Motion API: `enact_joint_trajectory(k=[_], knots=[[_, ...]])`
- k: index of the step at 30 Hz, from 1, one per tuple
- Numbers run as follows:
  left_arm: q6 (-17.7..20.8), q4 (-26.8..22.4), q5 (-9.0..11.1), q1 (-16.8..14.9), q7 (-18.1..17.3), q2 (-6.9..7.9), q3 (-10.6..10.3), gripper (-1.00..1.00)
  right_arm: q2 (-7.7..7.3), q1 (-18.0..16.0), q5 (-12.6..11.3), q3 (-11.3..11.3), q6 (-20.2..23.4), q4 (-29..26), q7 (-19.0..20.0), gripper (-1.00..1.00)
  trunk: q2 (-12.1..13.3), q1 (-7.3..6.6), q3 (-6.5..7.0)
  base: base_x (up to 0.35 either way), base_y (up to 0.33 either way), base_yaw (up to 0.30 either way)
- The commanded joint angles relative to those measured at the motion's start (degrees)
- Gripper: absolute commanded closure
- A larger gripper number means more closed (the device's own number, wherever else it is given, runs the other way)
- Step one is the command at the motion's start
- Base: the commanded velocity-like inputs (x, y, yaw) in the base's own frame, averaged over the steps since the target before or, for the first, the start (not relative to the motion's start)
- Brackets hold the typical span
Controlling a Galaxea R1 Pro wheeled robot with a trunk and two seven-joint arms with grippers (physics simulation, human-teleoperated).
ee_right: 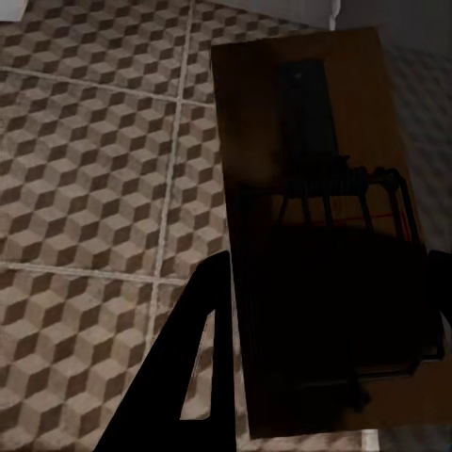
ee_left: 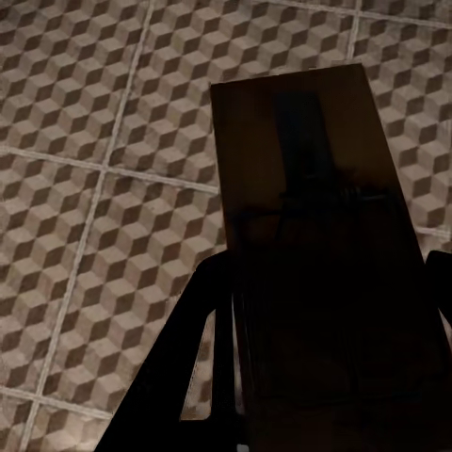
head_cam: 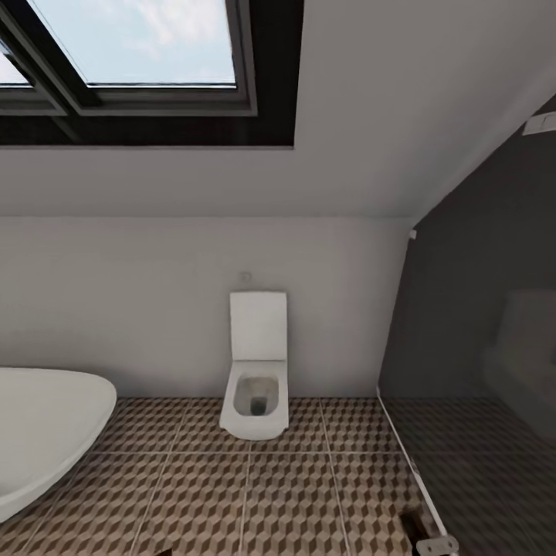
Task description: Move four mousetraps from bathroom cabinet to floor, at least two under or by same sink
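- in each of our wrist views a mousetrap, left (ee_left: 311,217) and right (ee_right: 311,217), sits between the dark fingers, so we judge both jaws clamped on one
- below them lies the bathroom floor (head_cam: 255,494)
- in the head view the toilet (head_cam: 256,378) is at 12 o'clock, the bathtub (head_cam: 46,432) at 9
- we'd expect each trap to be light, stiff and flat, its wire spring fragile; hold it by the long edges

Toilet (head_cam: 255,371) against back wall, on bathroom floor (head_cam: 293,494); bathtub (head_cam: 38,432) left; glass partition (head_cam: 479,347) right; skylight (head_cam: 131,54) above.
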Motion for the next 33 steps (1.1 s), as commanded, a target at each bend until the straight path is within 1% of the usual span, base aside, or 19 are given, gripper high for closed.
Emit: enact_joint_trajectory(k=[1,22,27,33], knots=[[-0.3,0.2,0.1,-0.1,0.3,-0.03,-0.5,1.0,0.04,-0.1,-0.7,0.5,-0.4,0.2,0.2,1.0,0.0,0.05,-0.02,0.305,0.171,0.0],[-0.3,0.2,0.1,-0.1,0.6,-0.03,-0.4,1.0,0.05,-0.1,-0.7,0.5,-0.4,0.2,0.2,1.0,0.0,0.05,-0.02,0.305,0.166,0.0],[-0.3,0.2,0.1,-0.1,0.6,-0.03,-0.4,1.0,0.05,-0.1,-0.7,0.5,-0.4,0.2,0.2,1.0,0.0,0.05,-0.02,0.316,0.054,0.0],[-0.3,0.2,0.1,-0.1,0.6,-0.13,-0.5,1.0,0.05,-0.1,-0.7,0.5,-0.4,0.2,0.2,1.0,0.0,0.05,-0.02,0.323,-0.053,0.0]])
